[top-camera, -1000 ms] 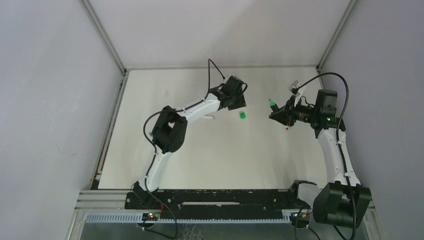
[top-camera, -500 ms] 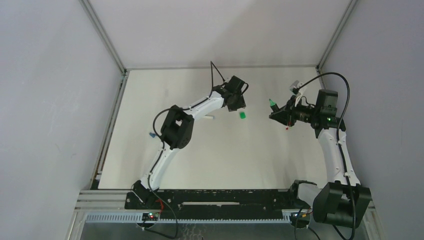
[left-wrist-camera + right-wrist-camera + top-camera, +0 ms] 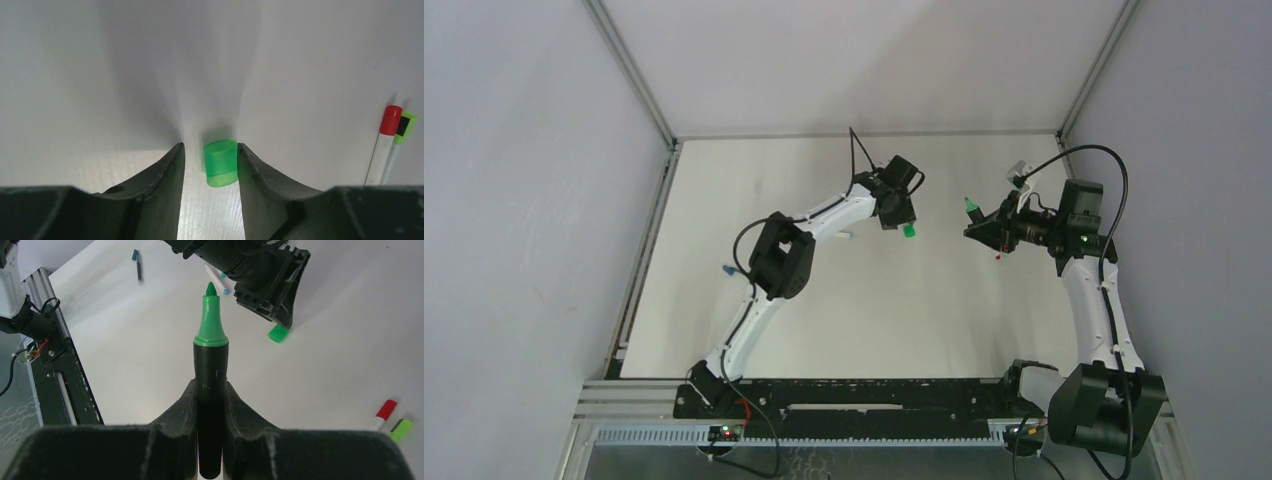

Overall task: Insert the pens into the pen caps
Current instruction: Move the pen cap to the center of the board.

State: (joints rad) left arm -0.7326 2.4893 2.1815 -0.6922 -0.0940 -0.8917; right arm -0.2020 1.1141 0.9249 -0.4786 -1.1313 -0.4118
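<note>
A chunky bright green cap [image 3: 220, 163] stands on the white table between my left gripper's [image 3: 210, 150] open jaws. It touches the right finger and there is a gap to the left finger. In the top view the cap [image 3: 909, 231] sits at the tip of the left gripper [image 3: 902, 221]. My right gripper [image 3: 210, 386] is shut on a thick black marker [image 3: 210, 360] with a bare green tip, held above the table and pointing up. The top view shows the right gripper [image 3: 986, 229] to the right of the cap [image 3: 278, 333].
A white pen with a red cap [image 3: 386, 137] lies beside a green-and-black piece [image 3: 404, 126] at the right. Both also show in the right wrist view, the pen [image 3: 385, 411] and the piece [image 3: 401, 429]. White pens [image 3: 218, 279] and a dark pen with a blue cap [image 3: 137, 262] lie beyond the left arm.
My left gripper has moved down toward the green cap and now straddles it. The right gripper with the marker has hardly moved.
</note>
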